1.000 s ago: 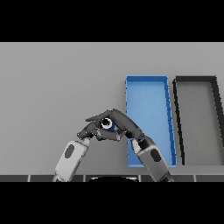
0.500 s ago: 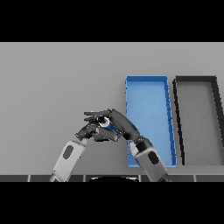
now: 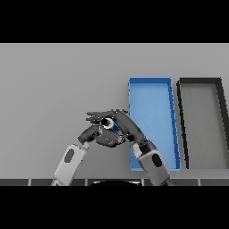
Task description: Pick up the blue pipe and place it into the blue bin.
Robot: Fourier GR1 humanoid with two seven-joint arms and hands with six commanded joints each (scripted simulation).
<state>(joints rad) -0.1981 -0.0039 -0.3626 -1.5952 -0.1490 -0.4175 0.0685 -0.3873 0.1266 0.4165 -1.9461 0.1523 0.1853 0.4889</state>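
The blue pipe (image 3: 110, 123) is short, with a pale open end facing up-left; it sits just left of centre, mostly hidden. The blue bin (image 3: 150, 89) is a long shallow tray lying lengthwise, right of centre, just beside the pipe.

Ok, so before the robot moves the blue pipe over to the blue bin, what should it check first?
1. Right hand curled round the blue pipe: ok, fingers wrap over it.
2. Left hand out of the way: not ok, it sits right against the pipe and the right hand.
3. Pipe lifted off the grey table: cannot tell from this view.
4. Blue bin free to take the pipe: ok, nothing shows inside it.
5. Right target: ok, the blue bin is just to the right of the hands; the black bin lies beyond it.
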